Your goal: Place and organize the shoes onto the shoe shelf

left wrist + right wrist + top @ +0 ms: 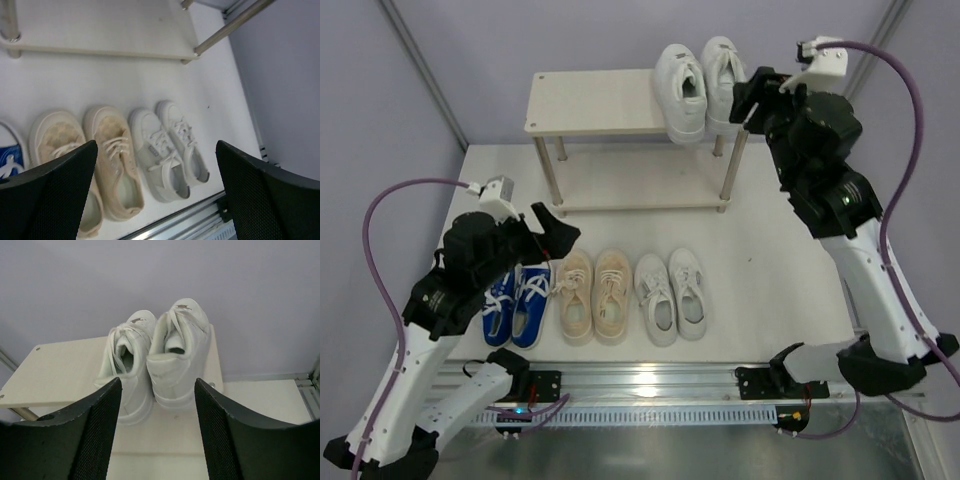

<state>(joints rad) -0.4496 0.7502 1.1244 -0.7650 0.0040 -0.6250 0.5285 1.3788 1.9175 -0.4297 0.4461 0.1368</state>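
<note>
The large white shoes point(682, 88) point(723, 68) stand side by side at the right end of the shoe shelf's top board point(590, 100), toes pointing away. My right gripper point(752, 100) hovers just behind their heels, open, and in the right wrist view its fingers point(100, 430) flank both shoes' heels without touching them. On the table lie the blue pair point(515, 305), the beige pair point(592, 295) and the smaller white pair point(670, 295). My left gripper point(555, 240) hangs wide open above the blue and beige shoes, holding nothing.
The shelf's lower board point(100, 50) and a silver leg point(230, 27) sit beyond the row of shoes. A metal rail point(650, 380) runs along the near table edge. The left part of the top board point(60, 375) is bare.
</note>
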